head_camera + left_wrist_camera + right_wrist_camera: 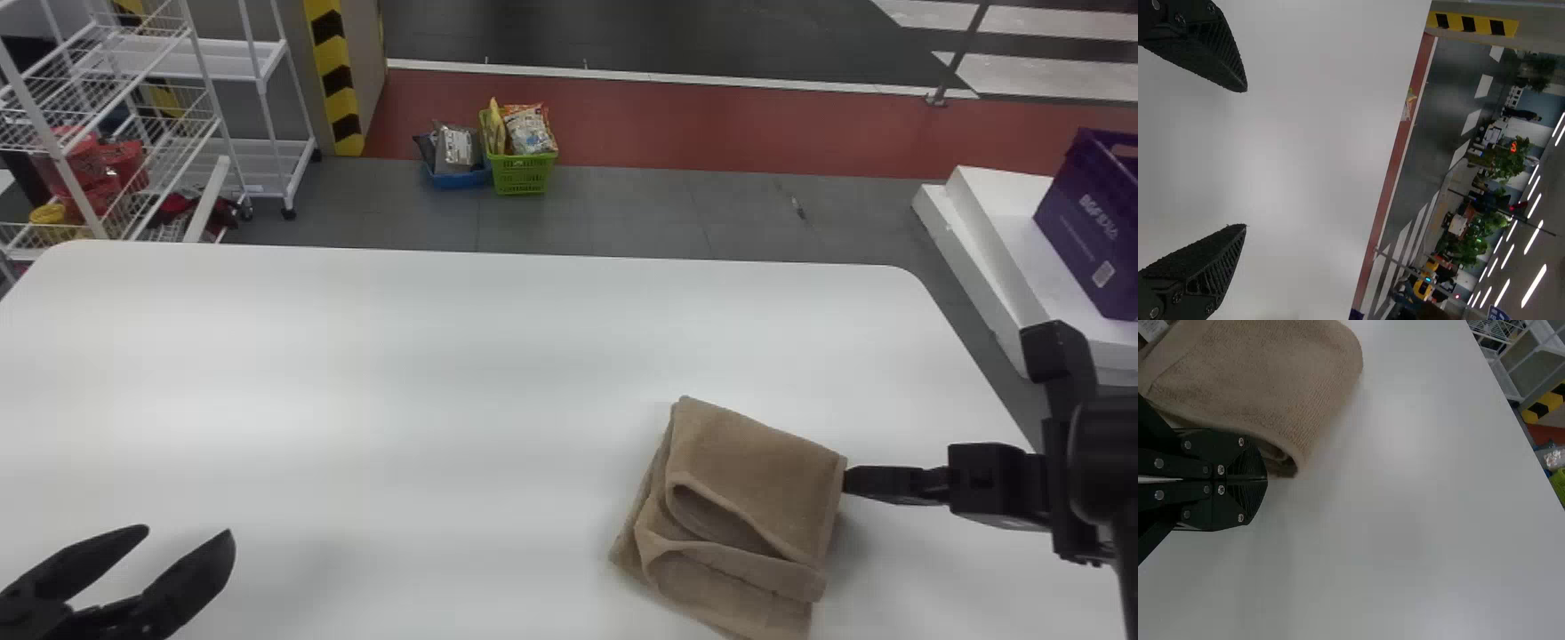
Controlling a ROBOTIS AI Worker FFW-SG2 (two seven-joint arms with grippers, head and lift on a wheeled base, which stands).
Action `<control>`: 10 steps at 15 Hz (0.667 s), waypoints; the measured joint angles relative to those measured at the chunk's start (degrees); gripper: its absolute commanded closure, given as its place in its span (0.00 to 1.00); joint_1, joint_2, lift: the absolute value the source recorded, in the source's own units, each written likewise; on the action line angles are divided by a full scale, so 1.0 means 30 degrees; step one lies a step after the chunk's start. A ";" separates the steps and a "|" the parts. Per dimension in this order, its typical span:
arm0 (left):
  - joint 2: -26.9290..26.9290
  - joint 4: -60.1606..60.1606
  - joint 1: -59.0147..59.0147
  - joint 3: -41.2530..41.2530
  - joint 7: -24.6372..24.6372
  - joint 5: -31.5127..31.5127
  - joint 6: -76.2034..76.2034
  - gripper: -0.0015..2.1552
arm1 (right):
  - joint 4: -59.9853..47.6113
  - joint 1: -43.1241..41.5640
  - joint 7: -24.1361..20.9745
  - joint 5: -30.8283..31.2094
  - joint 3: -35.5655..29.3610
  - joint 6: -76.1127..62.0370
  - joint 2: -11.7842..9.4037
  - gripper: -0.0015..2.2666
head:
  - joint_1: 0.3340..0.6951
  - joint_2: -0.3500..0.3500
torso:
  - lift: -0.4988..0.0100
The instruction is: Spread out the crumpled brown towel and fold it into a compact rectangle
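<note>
Smooth, matte white, with a rounded far corner at one o'clock, a tabletop point(356, 356) carries a brown towel point(756, 462) at about four o'clock from its middle. The towel's terry cloth shows a fine, nubby pile and softly curved hems; a white label point(1151, 328) is sewn or laid at one part of it. Folded into a thick, skewed packet, the cloth has a fairly flat upper panel, while loops gape toward seven o'clock and uneven layers jut out at six.

At the towel's three o'clock side, the right gripper point(846, 482) points inward, its flat black fingers together at the cloth's edge; the right gripper point(1267, 480) appears to pinch no fabric in its wrist view. Over the table at eight o'clock, the left gripper point(188, 533) holds its tapered, ridged fingers wide apart. Beyond the table, a lattice-sided green plastic basket point(523, 175) stands at twelve o'clock and a solid-walled purple crate point(1089, 222) at two.
</note>
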 measured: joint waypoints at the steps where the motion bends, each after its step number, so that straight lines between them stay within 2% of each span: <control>1: 0.0000 -0.0002 0.0008 0.0005 0.0000 0.0005 0.0000 0.04 | -0.0002 -0.0175 -0.0040 -0.0005 0.0267 0.0000 0.0198 0.76 | 1.00 0.45 | 0.73; 3: 0.0000 -0.0002 0.0041 0.0008 0.0000 0.0006 0.0000 0.04 | -0.0003 -0.0553 -0.0365 0.0003 0.0951 0.0000 0.0406 0.76 | 1.00 0.48 | 0.73; 10: 0.0000 -0.0046 0.0172 0.0028 -0.0027 0.0027 0.0000 0.04 | 0.1454 -0.2077 -0.1492 -0.0191 0.2266 0.0000 0.1887 0.76 | 1.00 0.59 | 0.73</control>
